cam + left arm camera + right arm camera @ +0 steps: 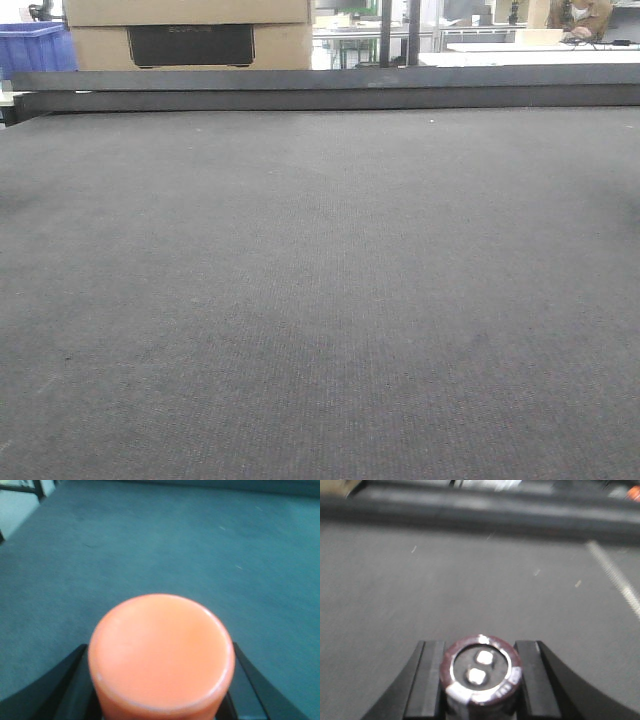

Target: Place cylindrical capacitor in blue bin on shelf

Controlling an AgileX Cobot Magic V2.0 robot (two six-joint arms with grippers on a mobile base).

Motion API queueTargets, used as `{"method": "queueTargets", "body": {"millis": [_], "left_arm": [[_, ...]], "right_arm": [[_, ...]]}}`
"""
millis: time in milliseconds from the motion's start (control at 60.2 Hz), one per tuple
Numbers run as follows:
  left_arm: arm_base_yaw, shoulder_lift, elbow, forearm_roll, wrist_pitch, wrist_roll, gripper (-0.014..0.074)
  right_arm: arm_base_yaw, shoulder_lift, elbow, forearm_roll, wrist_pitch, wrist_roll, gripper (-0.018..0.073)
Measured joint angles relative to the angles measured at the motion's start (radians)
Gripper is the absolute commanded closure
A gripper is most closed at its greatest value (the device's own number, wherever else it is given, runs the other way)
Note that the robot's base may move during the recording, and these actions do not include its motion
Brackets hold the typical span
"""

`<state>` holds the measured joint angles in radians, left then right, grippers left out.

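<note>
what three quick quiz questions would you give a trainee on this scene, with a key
1. Multiple choice: what does the right gripper clamp?
A. an orange cylinder
B. a capacitor with two silver terminals on top
C. nothing

2. True or false: the left gripper is open with nothing between its fingers.

3. Fill in: in the front view, the blue bin shows to the ____ of the cardboard box.

Key
1. B
2. False: it is shut on the orange cylinder.
3. left
</note>
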<state>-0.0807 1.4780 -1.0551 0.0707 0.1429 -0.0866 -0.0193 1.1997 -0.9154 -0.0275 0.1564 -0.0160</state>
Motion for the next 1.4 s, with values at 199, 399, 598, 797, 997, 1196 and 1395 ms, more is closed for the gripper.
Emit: {"method": "queueTargets", "body": {"millis": [199, 399, 598, 797, 997, 1196, 1395], "left_arm": [[-0.060, -0.116, -0.040, 0.004, 0.242, 0.000, 0.0707], [-0.073, -0.243, -0.042, 0.004, 0.393, 0.000, 0.0707], [-0.073, -0.372, -0.044, 0.004, 0.498, 0.002, 0.0707], [-0.073, -0.458, -0.026, 0.009, 0.529, 0.016, 0.0707], [-0.073, -0.542, 0.035, 0.009, 0.535, 0.016, 0.0707], [-0.073, -0.624, 0.067, 0.009, 0.537, 0.016, 0.0707], [-0.073, -0.659, 0.067, 0.009, 0.516, 0.016, 0.0707]], "right_arm": [[0.062, -0.002, 0.000, 0.063, 0.119, 0.000, 0.0721], [0.084, -0.034, 0.000, 0.083, 0.205, 0.000, 0.0721], [0.116, -0.135, 0.012, 0.086, 0.281, 0.000, 0.0721], [0.131, -0.296, 0.087, 0.089, 0.297, 0.000, 0.0721], [0.131, -0.476, 0.120, 0.056, 0.311, 0.000, 0.0721], [0.131, -0.616, 0.121, 0.052, 0.311, 0.000, 0.0721], [0.131, -0.651, 0.121, 0.049, 0.317, 0.000, 0.0721]]}}
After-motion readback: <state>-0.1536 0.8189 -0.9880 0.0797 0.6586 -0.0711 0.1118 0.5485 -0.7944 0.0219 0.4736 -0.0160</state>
